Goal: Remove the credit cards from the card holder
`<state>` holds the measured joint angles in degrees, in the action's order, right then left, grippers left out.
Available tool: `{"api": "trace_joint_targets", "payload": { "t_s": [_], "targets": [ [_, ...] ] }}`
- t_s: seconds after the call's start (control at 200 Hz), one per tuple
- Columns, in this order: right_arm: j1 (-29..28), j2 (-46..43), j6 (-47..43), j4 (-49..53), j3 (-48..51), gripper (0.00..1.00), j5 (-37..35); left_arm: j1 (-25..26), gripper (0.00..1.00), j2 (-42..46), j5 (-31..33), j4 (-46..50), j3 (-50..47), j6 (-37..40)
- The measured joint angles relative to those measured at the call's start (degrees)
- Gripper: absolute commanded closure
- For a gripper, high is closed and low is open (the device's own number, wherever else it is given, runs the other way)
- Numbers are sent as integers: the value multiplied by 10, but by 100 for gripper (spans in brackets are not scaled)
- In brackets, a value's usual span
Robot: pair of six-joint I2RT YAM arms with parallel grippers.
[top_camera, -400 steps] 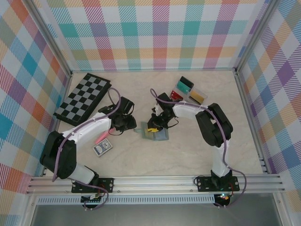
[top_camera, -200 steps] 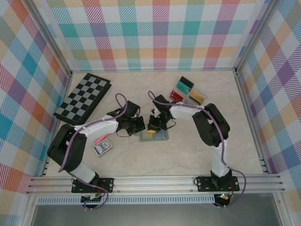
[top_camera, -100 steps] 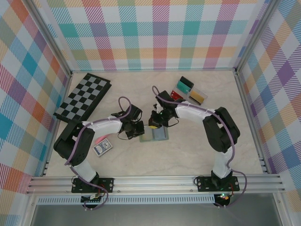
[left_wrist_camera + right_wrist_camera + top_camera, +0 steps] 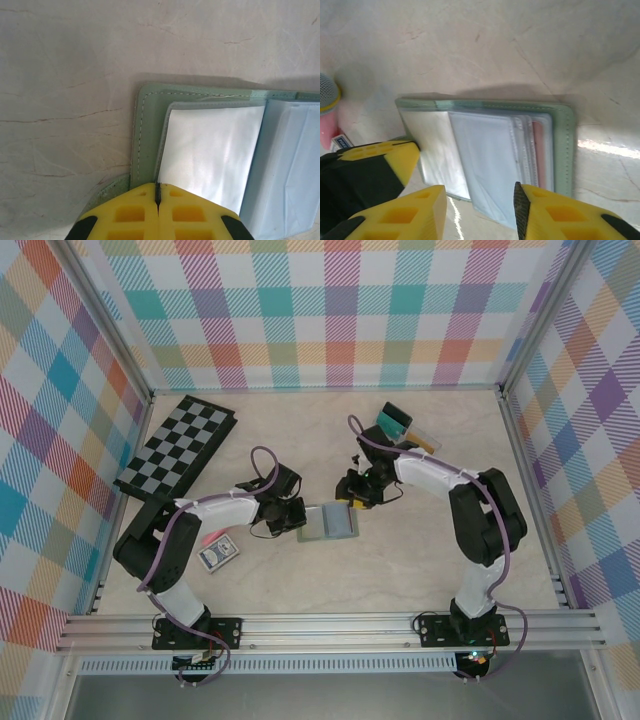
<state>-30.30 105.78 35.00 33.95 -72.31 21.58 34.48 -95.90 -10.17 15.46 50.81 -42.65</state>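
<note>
At mid-table, pinning the open card holder (image 4: 330, 524) by its left edge, left gripper (image 4: 158, 187) shut, apparently to steady it; hovering near the right edge, right gripper (image 4: 479, 200) parted and empty, pinkish card (image 4: 537, 145) tucked in the rightmost sleeve.

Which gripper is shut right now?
The left gripper: its yellow fingers meet with no gap at the card holder's edge, whereas the right gripper's stand apart.
</note>
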Motion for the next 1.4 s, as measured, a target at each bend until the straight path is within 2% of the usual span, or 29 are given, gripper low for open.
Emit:
{"api": "trace_joint_targets", "payload": {
  "t_s": [0.215,0.31,0.765,1.4],
  "targets": [
    [-1,26,-14,2,0,60,10,0,100,0,0,-1,0,-5],
    [-1,33,-16,2,0,65,12,0,100,0,1,-5,-1,-9],
    [-1,51,-21,-5,3,64,17,0,100,0,2,-10,-4,-13],
    [1,58,-18,-65,22,60,94,0,100,1,1,-22,-12,-15]
  ]
}}
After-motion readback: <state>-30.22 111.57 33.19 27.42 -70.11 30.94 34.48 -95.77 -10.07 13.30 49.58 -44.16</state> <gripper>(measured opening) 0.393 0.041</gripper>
